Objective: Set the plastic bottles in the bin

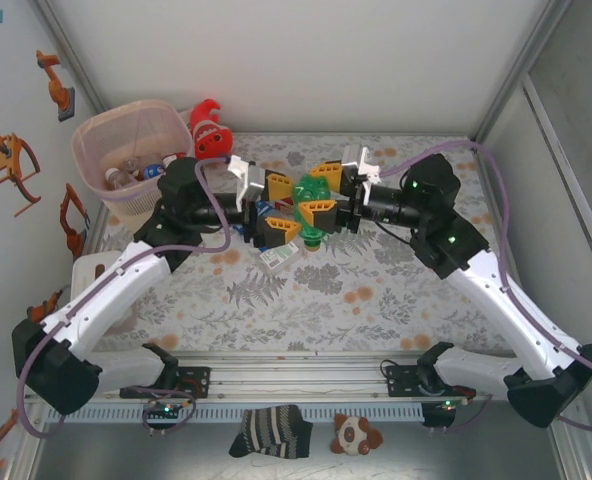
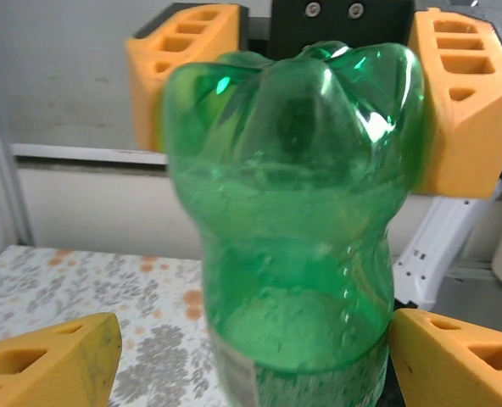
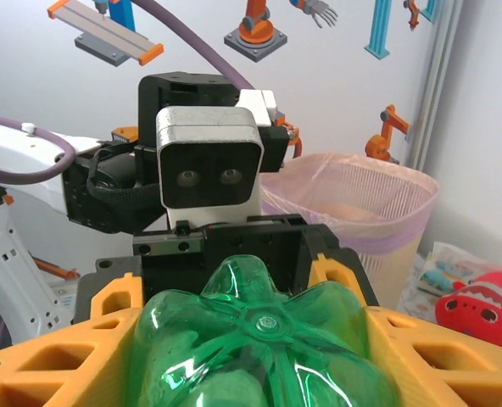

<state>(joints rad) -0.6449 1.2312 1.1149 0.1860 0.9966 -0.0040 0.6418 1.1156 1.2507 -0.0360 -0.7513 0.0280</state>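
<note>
Two grippers meet mid-table over one green bottle (image 1: pixel 306 190). The right gripper (image 1: pixel 323 192) is clamped on its crumpled base. The left gripper (image 1: pixel 281 207) stands wide around the neck end, with a gap showing on one side in the left wrist view, so it isn't gripping. The bottle's up in the air, about dead centre over the mat (image 1: pixel 376 300). The bin (image 1: pixel 84 150) sits at 10 o'clock with a few bottles inside. My worry: it's slick crushed plastic held at one end only, so a lopsided squeeze could twist it loose, and those fingertips are near enough to clash. Room's tight too. The left arm (image 1: pixel 181 190) is just beside the bin, a red plush (image 1: pixel 209 130) crowds its 3 o'clock side, and the side wall (image 1: pixel 16 100) is close. Open mat lies toward 6 o'clock.
</note>
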